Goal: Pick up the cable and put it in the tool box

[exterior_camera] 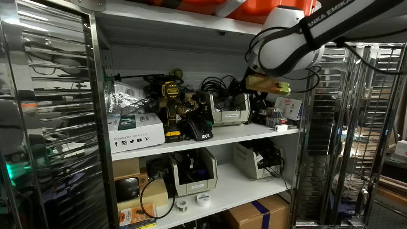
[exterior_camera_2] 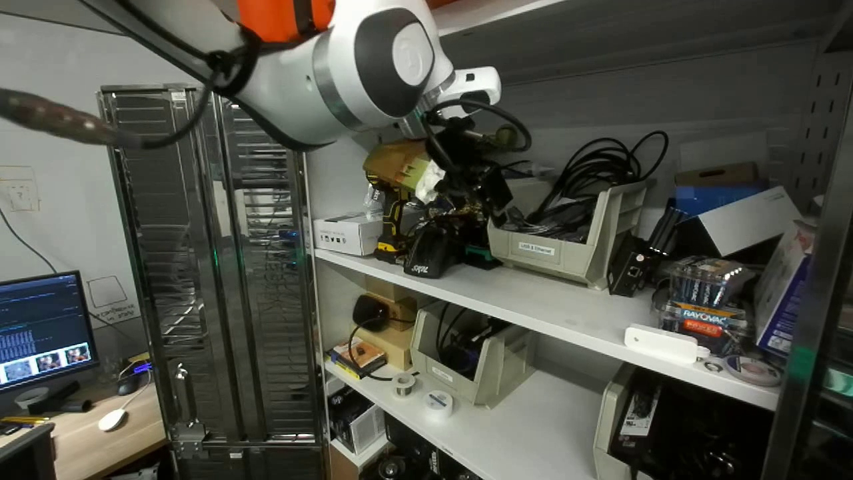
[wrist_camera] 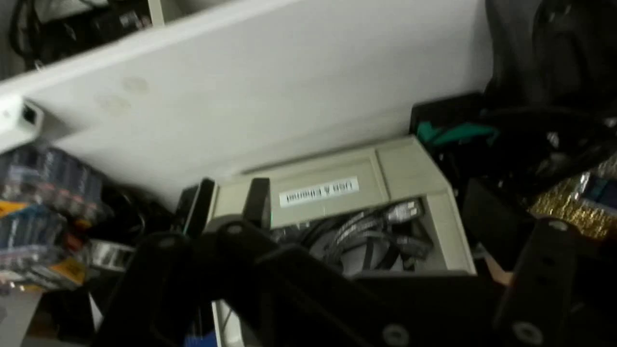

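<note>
Cables [wrist_camera: 359, 230] lie inside the tool box [wrist_camera: 332, 166], a pale grey bin at the centre of the wrist view, some looping above its walls in both exterior views; which single cable is meant, I cannot tell. The gripper [wrist_camera: 371, 207] is released, its fingers spread well apart in the wrist view, with the cables seen between them.

The tool box stands on a white shelf [exterior_camera_2: 586, 300] crossing the middle of both exterior views. The lower shelf [exterior_camera_2: 526, 420] carries two similar bins [exterior_camera: 190, 191] and, near its front edge, two small spools [exterior_camera_2: 438, 403]. Glossy louvred doors [exterior_camera: 327, 127] line the left and right of an exterior view. At the lower left of an exterior view, a lit monitor [exterior_camera_2: 46, 327] stands on a wooden desk [exterior_camera_2: 126, 447].

The label [exterior_camera_2: 536, 249] on the tool box reads "USB & Ethernet", upside down in the wrist view. A white carton [exterior_camera: 136, 141], left of centre, is printed "CONNECT WITH US"; a black item [exterior_camera: 199, 128] nearby says "SKIL". Battery packs [exterior_camera_2: 706, 317] at right read "RAYOVAC". On the arm [exterior_camera: 286, 54], upper right, "ANKA EMIKA" shows.
</note>
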{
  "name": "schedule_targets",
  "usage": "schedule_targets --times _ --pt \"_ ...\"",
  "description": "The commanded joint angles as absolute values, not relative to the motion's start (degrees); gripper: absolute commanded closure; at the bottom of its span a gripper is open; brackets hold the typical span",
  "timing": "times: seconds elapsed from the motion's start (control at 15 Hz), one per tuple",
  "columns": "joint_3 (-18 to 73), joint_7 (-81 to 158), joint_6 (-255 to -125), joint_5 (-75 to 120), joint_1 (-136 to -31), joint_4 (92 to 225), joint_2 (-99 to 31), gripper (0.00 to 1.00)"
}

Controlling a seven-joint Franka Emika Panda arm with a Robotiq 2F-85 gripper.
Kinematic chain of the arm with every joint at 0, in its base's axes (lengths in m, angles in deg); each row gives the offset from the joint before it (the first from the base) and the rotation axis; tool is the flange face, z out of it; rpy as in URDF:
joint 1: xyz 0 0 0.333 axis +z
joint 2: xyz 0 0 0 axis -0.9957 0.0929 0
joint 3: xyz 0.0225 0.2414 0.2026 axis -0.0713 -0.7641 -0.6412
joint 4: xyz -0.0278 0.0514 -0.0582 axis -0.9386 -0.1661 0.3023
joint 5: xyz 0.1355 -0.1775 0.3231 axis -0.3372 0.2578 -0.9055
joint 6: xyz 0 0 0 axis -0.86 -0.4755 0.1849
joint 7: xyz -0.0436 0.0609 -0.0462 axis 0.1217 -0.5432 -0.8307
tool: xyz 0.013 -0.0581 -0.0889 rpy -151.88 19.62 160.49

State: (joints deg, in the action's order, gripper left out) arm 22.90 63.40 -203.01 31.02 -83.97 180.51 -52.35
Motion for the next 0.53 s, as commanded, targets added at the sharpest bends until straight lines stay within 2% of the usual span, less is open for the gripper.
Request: schedule_targets --times 0.0,0.2,0.47 --pt "23.31 50.08 -191.57 18.74 -83.61 190.63 -64.33 0.00" --pt "25.09 43.84 -174.77 13.53 -84.29 190.78 -69.12 0.00" --pt "28.44 37.46 -153.32 14.68 -86.13 185.64 -69.39 0.00"
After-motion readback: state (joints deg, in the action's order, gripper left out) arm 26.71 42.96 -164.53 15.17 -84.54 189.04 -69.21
